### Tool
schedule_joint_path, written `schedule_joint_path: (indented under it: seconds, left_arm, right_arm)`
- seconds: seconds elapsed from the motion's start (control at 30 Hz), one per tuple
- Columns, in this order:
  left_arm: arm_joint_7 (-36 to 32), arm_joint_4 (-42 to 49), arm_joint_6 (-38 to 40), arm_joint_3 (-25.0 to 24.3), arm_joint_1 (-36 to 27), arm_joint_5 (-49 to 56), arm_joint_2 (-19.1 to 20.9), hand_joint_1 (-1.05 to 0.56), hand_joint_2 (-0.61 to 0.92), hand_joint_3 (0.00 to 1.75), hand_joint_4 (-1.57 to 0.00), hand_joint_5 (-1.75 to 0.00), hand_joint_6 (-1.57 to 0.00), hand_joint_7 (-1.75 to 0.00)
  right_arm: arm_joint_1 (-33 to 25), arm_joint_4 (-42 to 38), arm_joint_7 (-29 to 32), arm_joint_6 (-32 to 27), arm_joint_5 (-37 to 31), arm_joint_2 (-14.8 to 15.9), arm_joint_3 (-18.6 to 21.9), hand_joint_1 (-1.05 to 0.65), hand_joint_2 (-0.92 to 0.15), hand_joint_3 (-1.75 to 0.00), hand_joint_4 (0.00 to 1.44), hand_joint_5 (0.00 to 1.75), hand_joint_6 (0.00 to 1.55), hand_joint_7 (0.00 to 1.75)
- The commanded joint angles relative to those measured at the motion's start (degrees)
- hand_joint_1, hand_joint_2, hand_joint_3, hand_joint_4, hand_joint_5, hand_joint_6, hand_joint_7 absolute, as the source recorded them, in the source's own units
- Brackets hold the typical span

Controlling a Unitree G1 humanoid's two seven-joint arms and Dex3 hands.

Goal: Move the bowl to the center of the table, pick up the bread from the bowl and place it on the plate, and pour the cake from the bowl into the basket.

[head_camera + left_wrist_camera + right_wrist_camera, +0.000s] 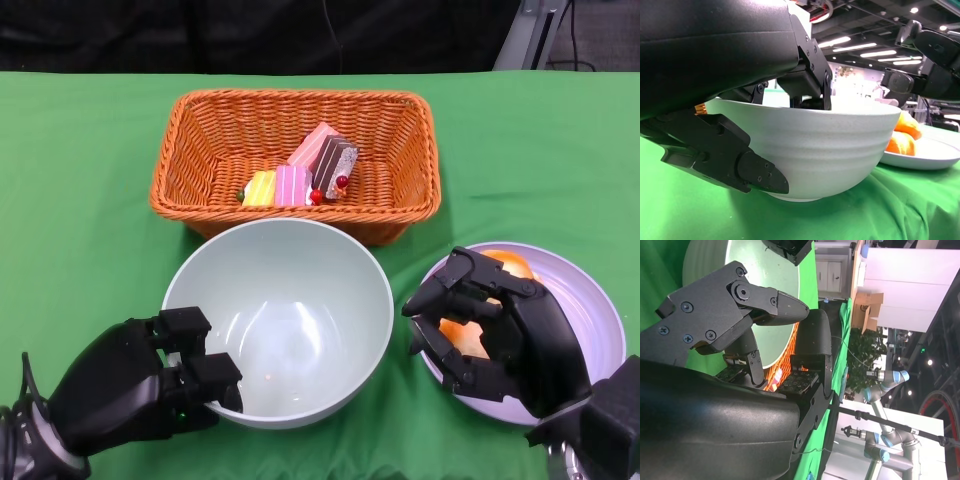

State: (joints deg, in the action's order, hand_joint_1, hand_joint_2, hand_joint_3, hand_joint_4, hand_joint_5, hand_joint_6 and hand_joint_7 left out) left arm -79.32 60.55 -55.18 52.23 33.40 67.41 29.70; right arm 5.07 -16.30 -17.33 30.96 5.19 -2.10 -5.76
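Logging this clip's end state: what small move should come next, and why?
Probably open and lift the left hand off the bowl, as the bread already lies on the plate. The cake is in the basket, and the bowl, gripped by the left hand, looks empty.

Green-clothed table (90,150), wicker basket (405,150), pale bowl (330,270), lilac plate (590,300)

Glossy smooth bowl (300,290), woven wicker basket (190,180), matt green tablecloth (90,150), w/ shiny plate (590,300).
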Motion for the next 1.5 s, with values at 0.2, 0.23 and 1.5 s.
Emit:
schedule_joint_path:
  seconds: [0.2,0.23,1.5]
  left_arm:
    - [10.14,-4.01,-2.89,-2.67,-1.85,-3.21,4.07,-0.41,0.81,0.0,-0.78,-0.15,-0.83,-0.01]
    - [11.87,-4.79,-3.09,-3.15,-2.14,-3.74,4.47,-0.51,0.83,0.01,-0.73,-0.1,-0.77,-0.01]
    - [96.73,-22.38,-5.0,-41.23,-17.84,-90.52,-16.01,-0.41,0.92,0.15,-0.92,-0.32,-0.86,-0.14]
  right_arm:
    - [-0.25,0.56,0.28,0.96,-0.49,0.45,-0.03,-0.21,-0.59,-0.86,0.72,1.59,0.67,1.33]
    - [-0.2,0.52,0.11,0.94,-0.39,0.53,-0.03,-0.21,-0.59,-0.86,0.72,1.59,0.67,1.33]
    - [-0.22,1.11,0.19,0.75,-0.2,-0.07,0.24,-0.22,-0.58,-0.85,0.72,1.6,0.66,1.33]
